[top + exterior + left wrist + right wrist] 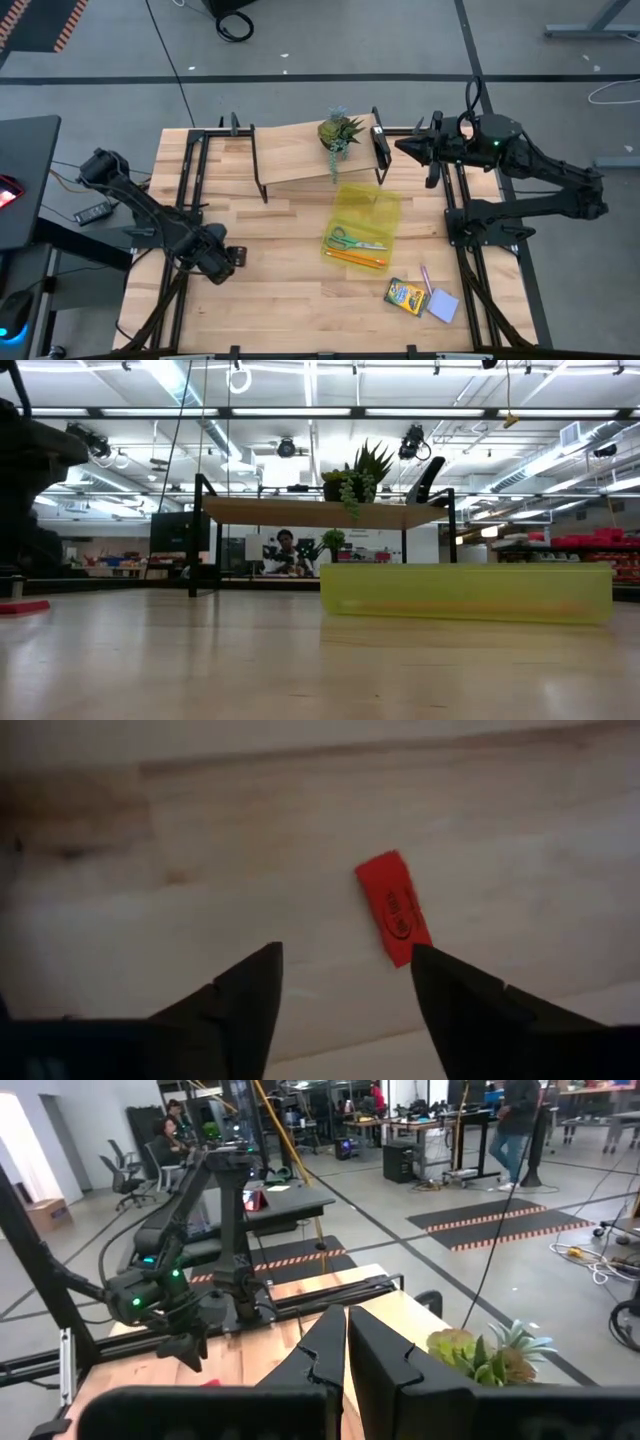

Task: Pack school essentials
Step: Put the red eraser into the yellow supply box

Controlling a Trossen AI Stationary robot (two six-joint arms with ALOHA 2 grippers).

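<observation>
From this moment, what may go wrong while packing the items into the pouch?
1. The red eraser lies on the table under the open left tool, far from the pouch; a grasp off its middle might push it away.
2. The scissors and pencils lie at the pouch mouth; new items may shove them out.
3. The pen lies beside the crayon box and notepad; grasping one may disturb the others.

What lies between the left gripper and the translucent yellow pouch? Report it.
In the high view, only bare wooden table separates the left gripper from the translucent yellow pouch.
</observation>
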